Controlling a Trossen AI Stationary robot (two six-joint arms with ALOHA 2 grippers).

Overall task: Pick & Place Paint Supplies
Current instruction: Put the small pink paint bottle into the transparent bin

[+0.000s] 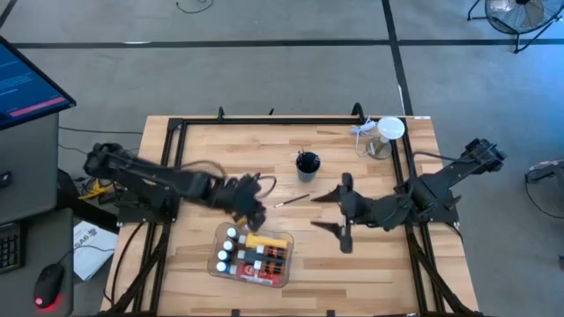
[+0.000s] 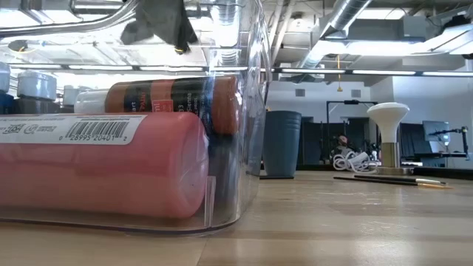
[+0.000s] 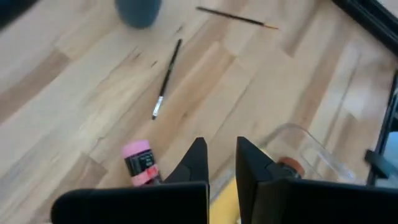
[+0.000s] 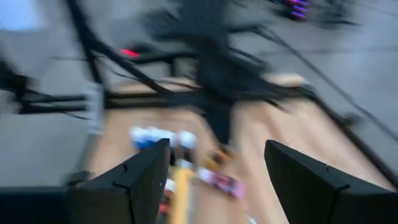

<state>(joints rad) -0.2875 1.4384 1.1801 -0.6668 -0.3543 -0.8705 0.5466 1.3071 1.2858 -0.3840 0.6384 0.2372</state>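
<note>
The paint supplies, small tubes and bottles with a yellow bottle (image 1: 264,239) among them, lie in a clear tray (image 1: 284,264) near the table's front edge. In the low view a pink tube (image 2: 103,166) fills the tray's near wall. My left gripper (image 1: 252,210) hangs shut just above the tray's far edge, with nothing between its fingers (image 3: 221,163). My right gripper (image 1: 342,214) stands partly open above the table right of the tray, turned toward it (image 4: 217,180). Two thin dark-handled brushes (image 3: 166,78) (image 3: 236,17) lie flat on the wood beyond the tray.
A dark cup (image 1: 307,163) stands at the table's middle, beyond the brush (image 1: 295,201). A small lamp with a white shade (image 1: 388,132) stands at the far right corner beside white cord. A black frame (image 1: 176,128) edges the table. Bare wood lies between tray and cup.
</note>
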